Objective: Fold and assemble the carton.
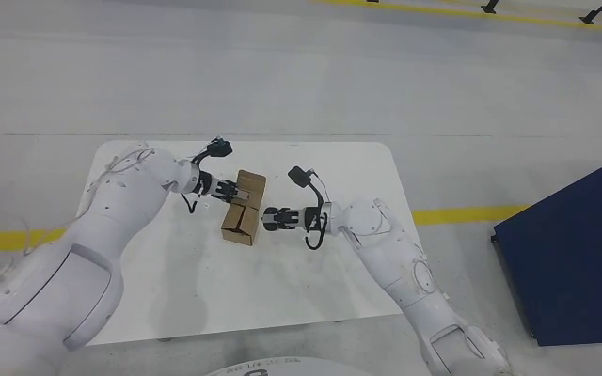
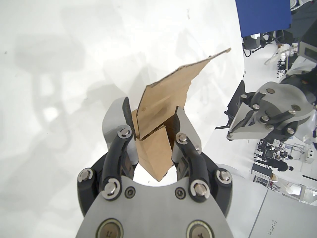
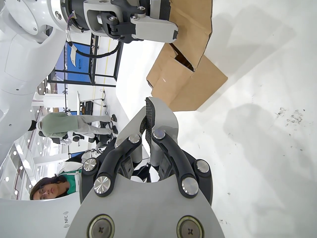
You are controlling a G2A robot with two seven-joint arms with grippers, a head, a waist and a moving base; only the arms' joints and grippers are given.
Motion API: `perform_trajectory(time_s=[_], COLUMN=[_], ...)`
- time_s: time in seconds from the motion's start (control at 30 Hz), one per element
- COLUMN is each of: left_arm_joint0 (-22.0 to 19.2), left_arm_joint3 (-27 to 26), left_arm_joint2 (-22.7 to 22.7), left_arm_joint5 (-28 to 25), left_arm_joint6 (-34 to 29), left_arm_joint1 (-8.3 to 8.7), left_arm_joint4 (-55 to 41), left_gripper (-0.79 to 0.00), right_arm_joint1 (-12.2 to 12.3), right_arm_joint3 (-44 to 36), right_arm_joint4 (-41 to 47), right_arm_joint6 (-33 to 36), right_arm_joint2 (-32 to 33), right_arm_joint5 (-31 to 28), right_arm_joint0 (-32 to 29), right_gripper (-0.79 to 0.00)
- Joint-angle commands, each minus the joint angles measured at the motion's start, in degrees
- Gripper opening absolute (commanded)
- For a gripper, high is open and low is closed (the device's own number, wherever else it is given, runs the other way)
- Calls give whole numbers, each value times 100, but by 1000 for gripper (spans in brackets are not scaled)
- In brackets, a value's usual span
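my arms [image 1: 141, 179] are glossy white; left gripper [image 2: 152, 110] and right gripper [image 3: 149, 100] grey with black links [image 3: 171, 149], silver screws [image 3: 102, 185], pads [image 3: 148, 117] perhaps rubber.

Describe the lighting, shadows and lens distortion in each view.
Top view: soft even light, the carton casts hardly any shadow on the table. Left wrist view: wide lens bows the table edge. Right wrist view: faint soft shadow beside the carton.

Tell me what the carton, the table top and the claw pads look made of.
The carton looks like brown corrugated cardboard, matte, with rough, wavy cut edges. The table top is a smooth white hard surface, faintly scuffed, likely laminate or painted board; which one cannot be told. The pads of the left claw are black and finely ribbed, probably rubber, on grey shells of metal or plastic.
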Motion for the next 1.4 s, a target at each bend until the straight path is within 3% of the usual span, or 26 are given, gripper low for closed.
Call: perform_trajectory(time_s=[0.0,0.07,0.13,0.3,0.4,0.63,0.73,0.97,1.2,1.27,1.37], left_arm_joint0=[-3,-6,1,-14,-64,6,241,757,973,1032,1200], left_arm_joint3=[8,17,34,56,133,328,179,-314,-861,-1089,-1518], left_arm_joint2=[-6,-19,-57,-143,-297,-625,-751,-953,-1094,-1116,-1074], left_arm_joint5=[-25,-56,-86,-113,-58,237,206,880,1282,1368,1597], left_arm_joint6=[61,111,115,-3,352,3012,3587,3481,3007,2843,2455], left_arm_joint1=[-4,-4,-4,0,30,221,283,326,453,510,590], left_arm_joint4=[10,7,-72,-252,-480,-510,-620,-995,-978,-866,-583], left_gripper=[-496,-594,-785,-785,-785,-785,-785,-785,-785,-785,-785], right_arm_joint1=[6,12,19,39,52,78,69,-109,-316,-353,-326], right_arm_joint3=[-5,-10,-21,-65,-97,-167,-113,224,745,829,852], right_arm_joint4=[6,11,12,26,63,274,201,-205,-372,-376,-299], right_arm_joint6=[-5,-10,-14,-20,-30,-274,-432,-1015,-1476,-1518,-1330], right_arm_joint2=[-5,-9,-9,-6,9,123,76,-593,-1171,-1257,-1167], right_arm_joint5=[3,4,0,-54,-118,-387,-69,1345,2257,2358,2049], right_arm_joint0=[-2,-4,-11,-51,-82,-224,-161,482,1053,1136,1105], right_gripper=[-785,-785,-785,-785,-785,-785,-785,-785,-785,-785,-785])
